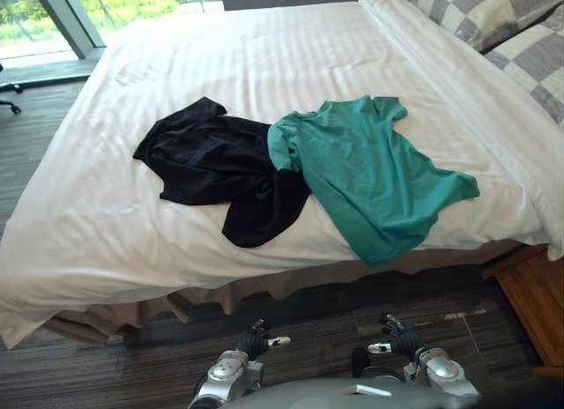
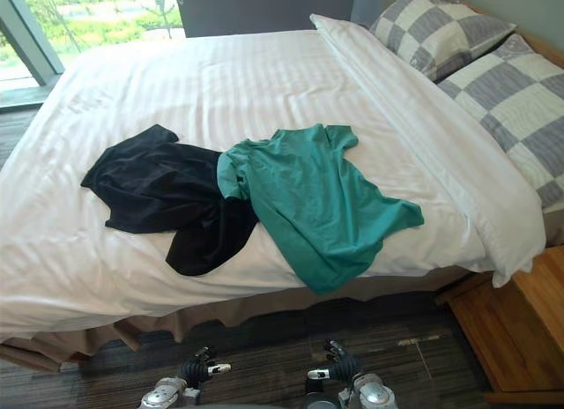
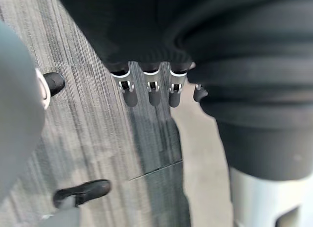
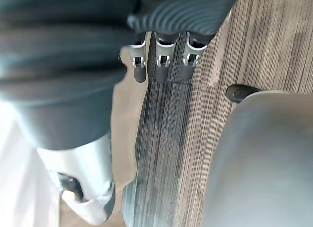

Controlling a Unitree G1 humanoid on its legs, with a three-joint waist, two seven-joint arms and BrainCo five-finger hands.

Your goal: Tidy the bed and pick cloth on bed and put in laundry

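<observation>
A black cloth [image 1: 216, 167] lies crumpled on the white bed [image 1: 264, 65], near its front edge. A teal T-shirt [image 1: 366, 175] lies spread beside it, overlapping the black cloth's edge, with its hem hanging over the mattress edge. My left hand [image 1: 256, 343] and right hand [image 1: 398, 342] hang low in front of the bed, above the floor and well short of the clothes. In the wrist views, the left fingers [image 3: 151, 87] and the right fingers [image 4: 164, 63] point down at the carpet, relaxed and holding nothing.
Two grey-and-white checked pillows [image 2: 441, 26] sit at the bed's head on the right, behind a folded white duvet band [image 2: 441, 136]. A wooden nightstand [image 2: 515, 338] stands at the bed's right corner. Dark striped carpet [image 1: 352, 316] runs along the bed. A window [image 1: 53, 17] is far left.
</observation>
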